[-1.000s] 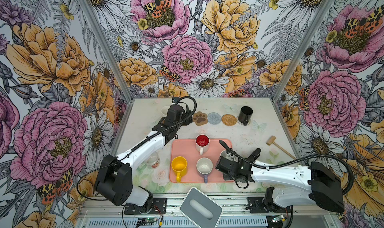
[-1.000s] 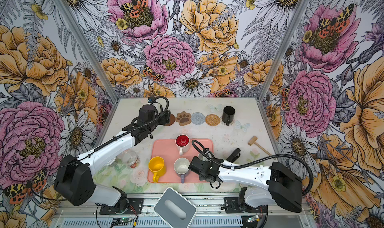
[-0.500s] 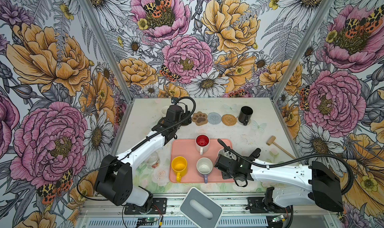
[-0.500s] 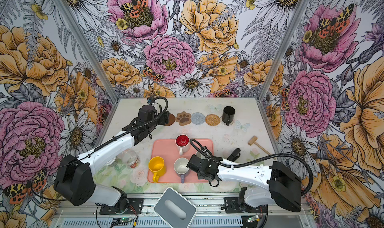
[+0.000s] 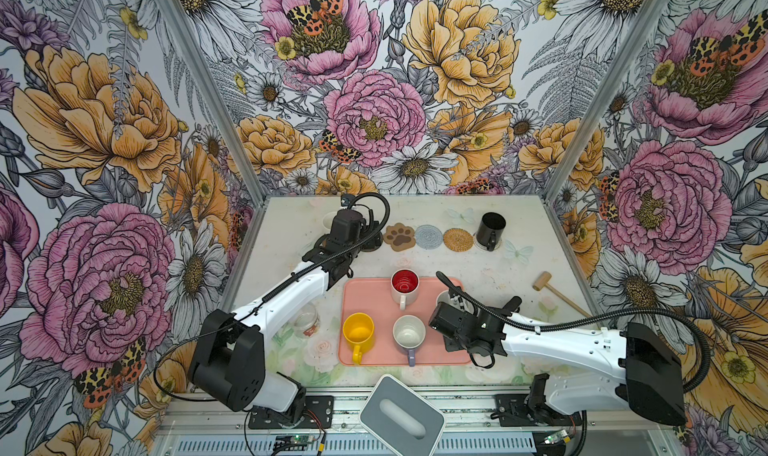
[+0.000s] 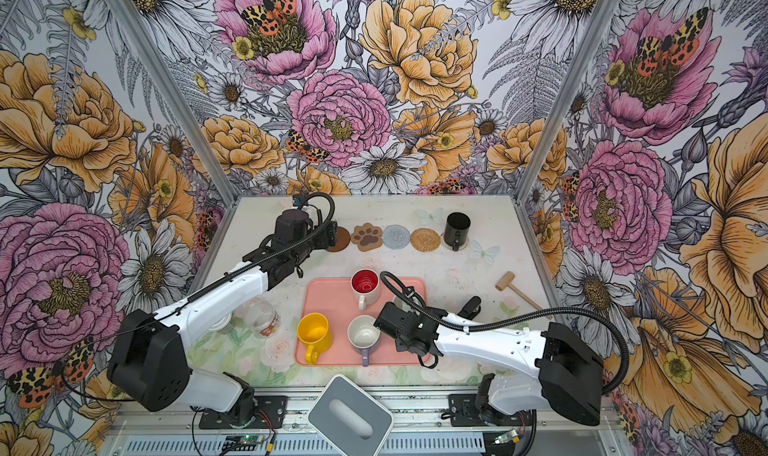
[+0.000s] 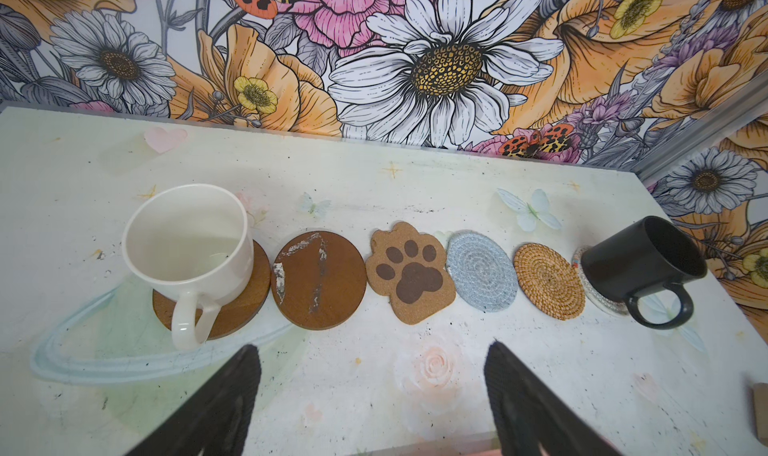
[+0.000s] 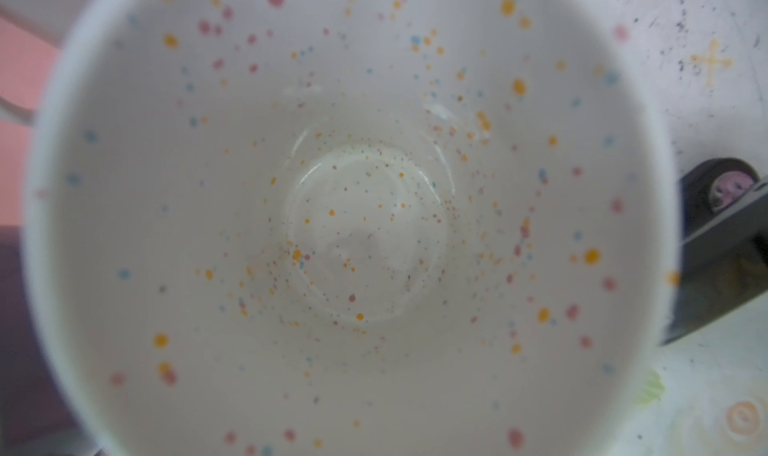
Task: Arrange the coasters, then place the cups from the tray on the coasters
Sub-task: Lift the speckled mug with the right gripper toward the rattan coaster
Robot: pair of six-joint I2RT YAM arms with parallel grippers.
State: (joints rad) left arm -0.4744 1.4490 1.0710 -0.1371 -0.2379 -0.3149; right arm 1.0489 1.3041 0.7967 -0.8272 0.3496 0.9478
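Note:
Six coasters lie in a row at the back: a brown disc (image 7: 232,308) under the cream-white cup (image 7: 187,241), a bare brown disc (image 7: 318,279), the paw-print (image 7: 409,273), the grey-blue woven (image 7: 482,271), the rattan (image 7: 548,281), and a lacy round (image 7: 598,300) under the black cup (image 7: 640,262). My left gripper (image 7: 372,391) hangs open and empty just in front of the row. On the pink tray (image 5: 374,300) stand the red-inside (image 5: 404,285), yellow (image 5: 358,329) and lavender (image 5: 409,331) cups. My right gripper (image 5: 451,323) is shut on the white speckled cup (image 8: 365,225) at the tray's right; its fingers are hidden.
A wooden mallet (image 5: 548,287) lies at the right of the table. A small clear jar (image 5: 307,321) sits left of the tray under the left arm. A grey-white box with an oval slot (image 5: 401,412) overhangs the front edge.
The right gripper and the speckled cup have shifted slightly left and back over the tray. The left arm has barely moved.

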